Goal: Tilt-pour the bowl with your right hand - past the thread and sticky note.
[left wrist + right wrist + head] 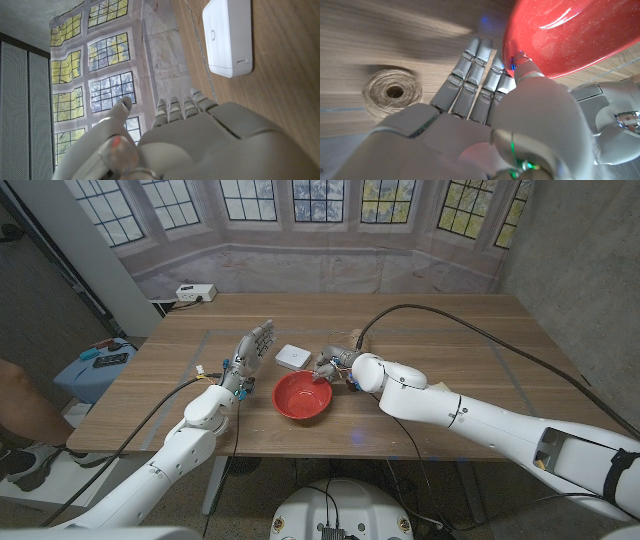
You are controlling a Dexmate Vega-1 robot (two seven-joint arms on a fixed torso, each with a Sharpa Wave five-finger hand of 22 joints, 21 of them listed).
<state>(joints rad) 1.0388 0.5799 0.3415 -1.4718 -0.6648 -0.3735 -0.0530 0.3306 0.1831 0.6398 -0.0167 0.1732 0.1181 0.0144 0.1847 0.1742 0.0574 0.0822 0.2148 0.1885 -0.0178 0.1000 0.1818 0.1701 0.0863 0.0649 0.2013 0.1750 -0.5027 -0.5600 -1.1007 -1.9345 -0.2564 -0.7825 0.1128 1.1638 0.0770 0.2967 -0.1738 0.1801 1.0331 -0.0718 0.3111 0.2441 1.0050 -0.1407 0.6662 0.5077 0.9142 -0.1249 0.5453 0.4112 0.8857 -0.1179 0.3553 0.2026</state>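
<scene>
right robot hand (328, 368) pinching red bowl (302, 396) rim; left robot hand (250, 352) raised, fingers apart

the wooden table (430, 340) carries a red bowl (302, 396) near its front edge, about midway across. just behind the bowl, toward the windows, lies a flat white rounded box (293, 357) (227, 37) — close to the bowl but apart from it. a ball of tan twine (391, 91) sits on the wood behind the bowl and to its right. a black cable (470, 330) loops across the right half of the tabletop — faint pale lines cross the surface.
</scene>
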